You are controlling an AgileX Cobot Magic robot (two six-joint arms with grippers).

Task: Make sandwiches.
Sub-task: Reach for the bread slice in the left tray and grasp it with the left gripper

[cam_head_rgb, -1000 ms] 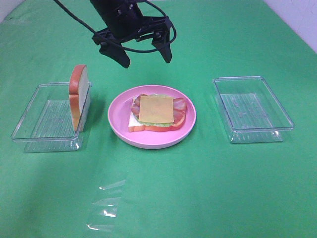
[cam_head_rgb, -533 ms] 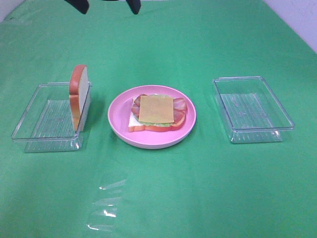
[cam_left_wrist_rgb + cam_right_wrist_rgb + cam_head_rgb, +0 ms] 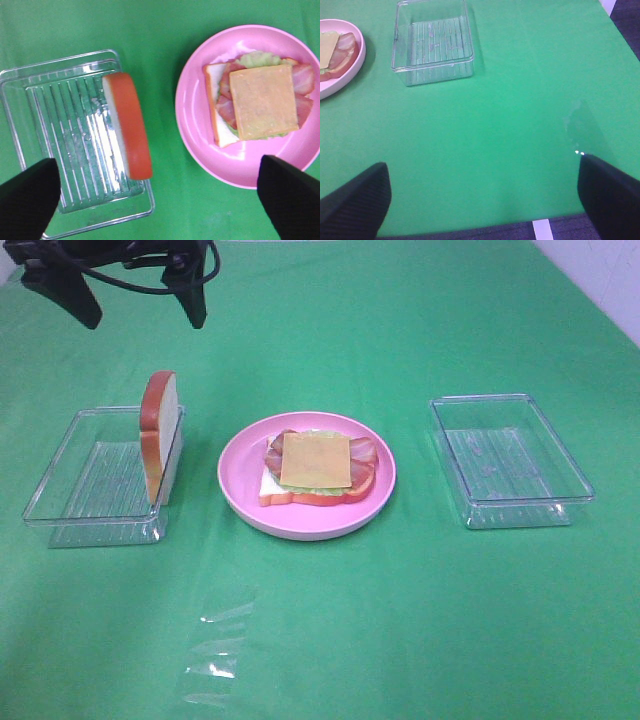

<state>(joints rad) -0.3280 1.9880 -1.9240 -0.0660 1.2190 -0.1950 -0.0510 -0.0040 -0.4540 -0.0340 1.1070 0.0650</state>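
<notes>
1. Lying nearest on the green counter [image 3: 400,620], a patch of light glare [image 3: 215,650] is seen.
2. The open-faced sandwich [image 3: 318,468], topped with cheese [image 3: 263,101], is held on the pink plate [image 3: 240,490] between two clear trays [image 3: 60,510] [image 3: 575,480].
3. One bread slice [image 3: 158,435] is propped on edge against the left tray's wall.
4. Farthest back, the left gripper [image 3: 128,295] is held aloft, jaws spread apart and empty.
5. The right gripper [image 3: 485,195] is likewise seen spread wide, empty.

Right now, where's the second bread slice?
In the exterior high view the bread slice stands on edge at the right wall of the left clear tray, left of the pink plate holding the open sandwich.
</notes>
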